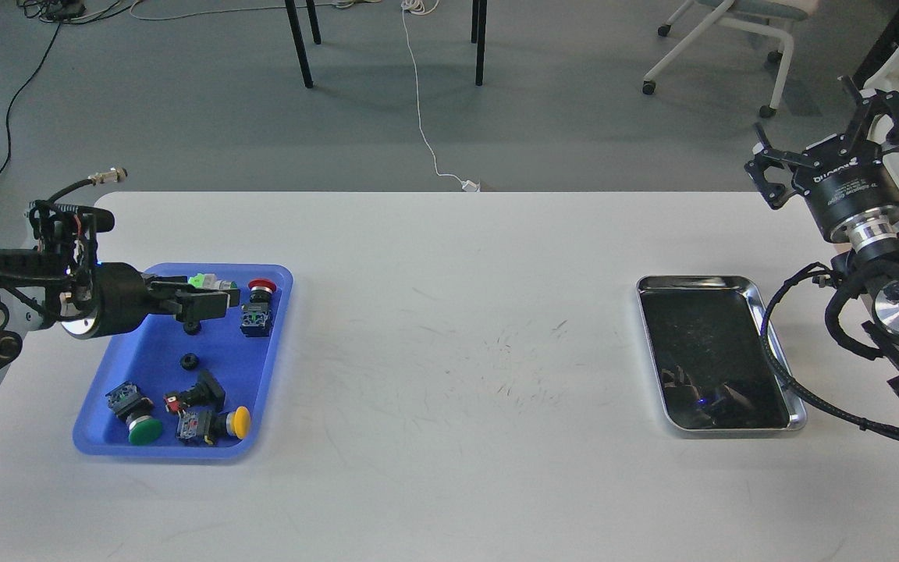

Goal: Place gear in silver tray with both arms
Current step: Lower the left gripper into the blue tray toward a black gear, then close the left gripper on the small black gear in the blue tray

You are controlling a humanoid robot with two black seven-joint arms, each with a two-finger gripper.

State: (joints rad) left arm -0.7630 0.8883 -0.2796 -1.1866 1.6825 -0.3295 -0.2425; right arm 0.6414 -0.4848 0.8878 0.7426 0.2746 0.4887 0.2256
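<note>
Two small black gears lie in the blue tray [151, 347] at the left: one gear [189, 361] in the open, the other gear [193, 329] just under my left gripper's fingers. My left gripper [211, 303] reaches in from the left, low over the tray's far half, fingers slightly apart and holding nothing. The silver tray [695, 279] lies on the right of the white table, with nothing in it but reflections. My right gripper [828, 140] is open and raised above the table's far right corner, beyond the silver tray.
The blue tray also holds push-button switches: red [262, 286], green [144, 430], yellow [241, 421], a blue block [256, 321], and a green-white one partly behind my fingers. A black cable [779, 373] lies over the silver tray's right rim. Chair and table legs stand on the floor behind.
</note>
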